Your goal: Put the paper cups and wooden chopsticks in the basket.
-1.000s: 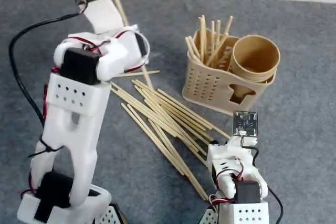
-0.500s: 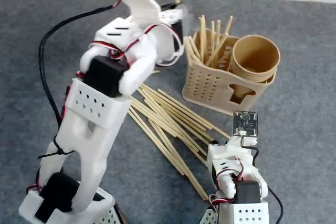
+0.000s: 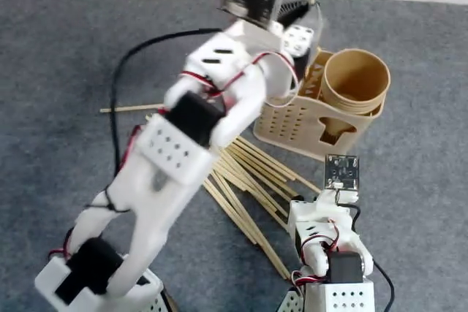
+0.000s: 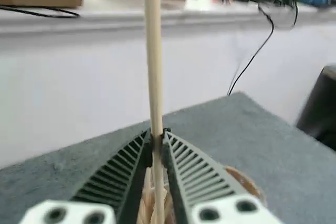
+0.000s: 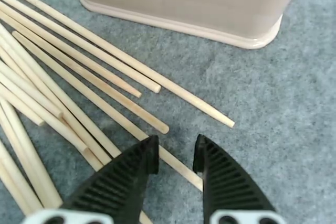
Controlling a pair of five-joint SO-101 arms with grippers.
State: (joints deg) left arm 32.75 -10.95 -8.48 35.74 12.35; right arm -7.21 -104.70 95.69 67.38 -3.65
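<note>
Clamping one wooden chopstick (image 4: 152,51) between its ribbed black fingers (image 4: 118,177), the left gripper (image 4: 156,140) hangs just over the basket (image 3: 292,118), with the stick standing nearly upright. That posture looks chosen so the thin round rod can go end-first into the compartment beside the cups, rather than landing across the rim. The basket is a beige plastic caddy with slotted walls and a keyhole cut-out in front. One compartment holds the stacked paper cups (image 3: 356,82), tan, smooth and tapered, nested one inside another. Many loose chopsticks (image 3: 248,180) lie fanned in a rough heap on the grey, felt-like worktop (image 3: 58,49), near the basket's front, and a lone stick (image 3: 131,108) lies apart to the side. The right gripper (image 5: 175,153) sits low above the ends of that heap, jaws parted and empty, likely placed to take one of the sticks nearest it.
</note>
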